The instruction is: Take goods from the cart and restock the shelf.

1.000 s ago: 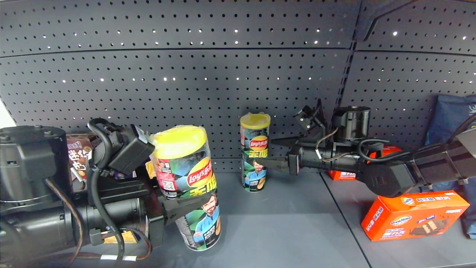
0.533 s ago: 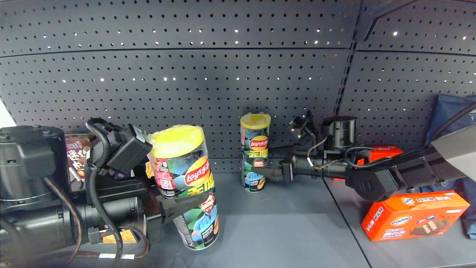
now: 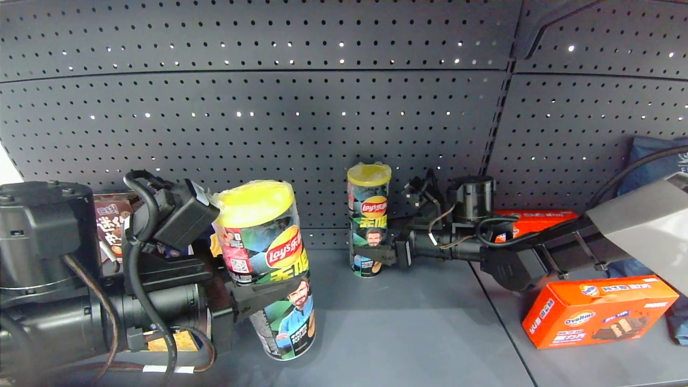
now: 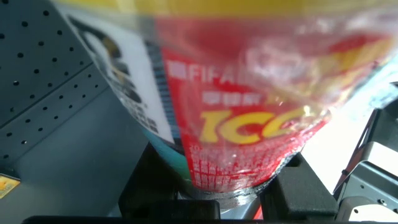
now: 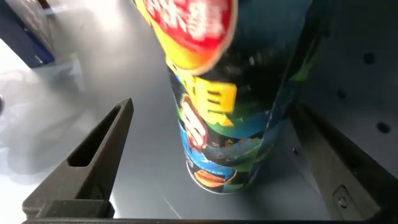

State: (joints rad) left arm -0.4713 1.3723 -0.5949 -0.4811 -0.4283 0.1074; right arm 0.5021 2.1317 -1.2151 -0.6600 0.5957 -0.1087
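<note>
Two tall chips cans with yellow lids are on the dark shelf (image 3: 408,322). My left gripper (image 3: 263,290) is shut on the near can (image 3: 266,252), which tilts slightly with its base low over the shelf's front. That can (image 4: 249,106) looms close above the left gripper (image 4: 224,193) in the left wrist view. The far can (image 3: 368,215) stands upright near the pegboard. My right gripper (image 3: 371,252) is open around its lower half. In the right wrist view one finger stands on each side of this can (image 5: 230,112), the right gripper (image 5: 211,112) clear of it.
An orange box (image 3: 599,309) lies at the front right, and another orange box (image 3: 537,217) sits behind the right arm. A blue bag (image 3: 653,161) leans at the far right. A brown box (image 3: 110,223) stands at the back left. The pegboard wall (image 3: 269,107) closes the back.
My right arm has moved left and lower, so its open fingers now straddle the far can instead of standing beside it. The left arm with its can has barely shifted.
</note>
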